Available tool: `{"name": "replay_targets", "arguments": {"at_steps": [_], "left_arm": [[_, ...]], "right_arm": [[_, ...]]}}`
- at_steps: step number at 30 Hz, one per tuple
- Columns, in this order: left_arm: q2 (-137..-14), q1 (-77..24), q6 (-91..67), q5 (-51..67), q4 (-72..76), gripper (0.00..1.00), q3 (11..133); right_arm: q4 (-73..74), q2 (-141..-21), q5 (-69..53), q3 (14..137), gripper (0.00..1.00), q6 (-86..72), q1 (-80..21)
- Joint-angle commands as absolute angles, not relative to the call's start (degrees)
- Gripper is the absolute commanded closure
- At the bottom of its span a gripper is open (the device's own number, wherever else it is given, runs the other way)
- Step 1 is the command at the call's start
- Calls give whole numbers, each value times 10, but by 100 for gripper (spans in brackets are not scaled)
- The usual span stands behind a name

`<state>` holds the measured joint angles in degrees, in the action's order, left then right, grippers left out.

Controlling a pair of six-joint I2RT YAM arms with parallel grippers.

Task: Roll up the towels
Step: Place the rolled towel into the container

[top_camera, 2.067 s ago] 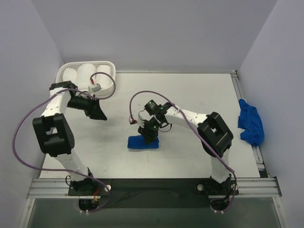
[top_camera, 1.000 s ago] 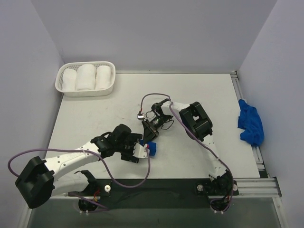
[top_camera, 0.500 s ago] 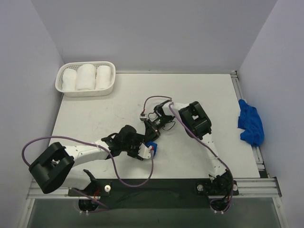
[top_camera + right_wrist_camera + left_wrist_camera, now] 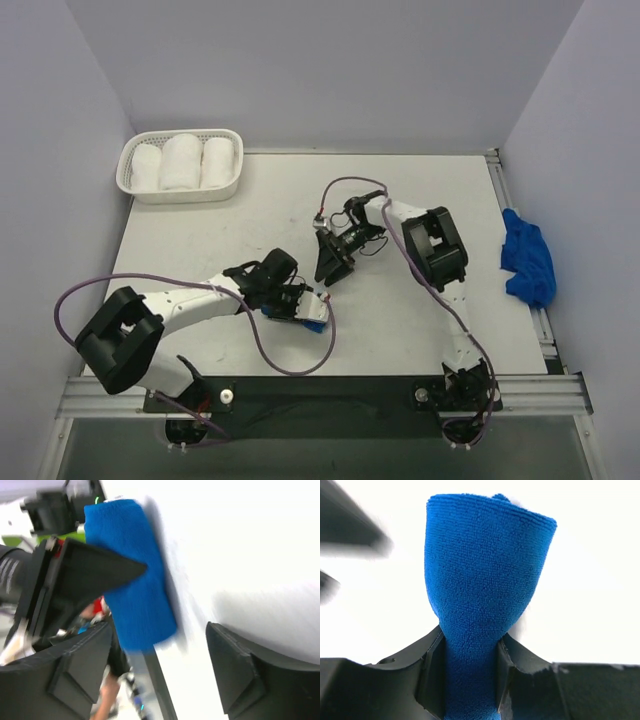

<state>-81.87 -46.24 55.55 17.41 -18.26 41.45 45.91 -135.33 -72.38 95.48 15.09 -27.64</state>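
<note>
A rolled blue towel lies on the table near the front middle. My left gripper is shut on it: in the left wrist view both black fingers pinch the near end of the roll, which bulges wider beyond them. My right gripper hangs just behind and to the right of the roll, open and holding nothing. In the right wrist view, the roll lies ahead of its spread fingers and is blurred. A second towel sits crumpled at the table's right edge.
A white basket holding three white towel rolls stands at the back left corner. Purple cables loop off both arms over the table. A metal rail runs along the near edge by the arm bases.
My left gripper has closed on the blue roll. My right gripper has opened and drawn back a little and to the right.
</note>
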Motion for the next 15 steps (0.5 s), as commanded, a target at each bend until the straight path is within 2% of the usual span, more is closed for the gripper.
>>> {"name": "replay_targets", "arguments": {"at_steps": [1, 2, 8, 12, 15], "left_arm": [[-834, -418, 446, 224, -338, 97, 486], [-848, -381, 394, 232, -371, 100, 527], [-907, -208, 232, 315, -489, 100, 695], [-934, -58, 178, 328, -514, 100, 822], [-997, -3, 135, 292, -529, 100, 965]], "right_arm": [[475, -1254, -652, 971, 21, 147, -195], [477, -1240, -651, 970, 20, 147, -182], [505, -1158, -657, 928, 15, 164, -86], [519, -1122, -657, 885, 11, 186, -54], [522, -1110, -664, 857, 8, 196, -38]]}}
